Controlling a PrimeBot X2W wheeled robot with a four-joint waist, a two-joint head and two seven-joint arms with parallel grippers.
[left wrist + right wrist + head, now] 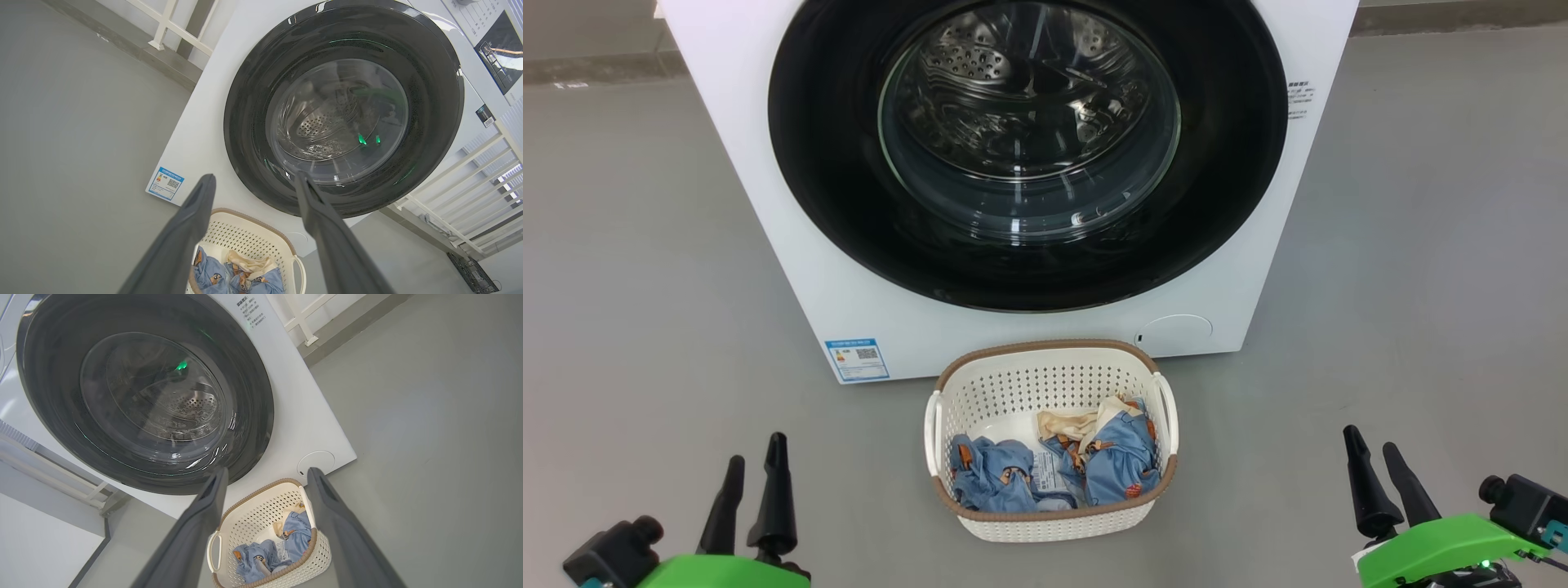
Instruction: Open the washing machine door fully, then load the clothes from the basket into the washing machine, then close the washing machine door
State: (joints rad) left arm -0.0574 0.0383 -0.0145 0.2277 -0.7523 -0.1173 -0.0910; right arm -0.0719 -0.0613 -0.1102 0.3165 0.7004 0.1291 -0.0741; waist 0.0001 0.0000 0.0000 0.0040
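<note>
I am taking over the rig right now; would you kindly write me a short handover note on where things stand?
Left tool: open, empty, low on the left, touching nothing.
Right tool: open, empty, low on the right, touching nothing.
Washing machine door: shut against the washing machine.
Basket: on the floor just in front of the machine, between the tools. The clothes, light-blue garments and a cream cloth, lie inside it.
Done: nothing yet.
Left: open the door fully, load the clothes, close the door.
</note>
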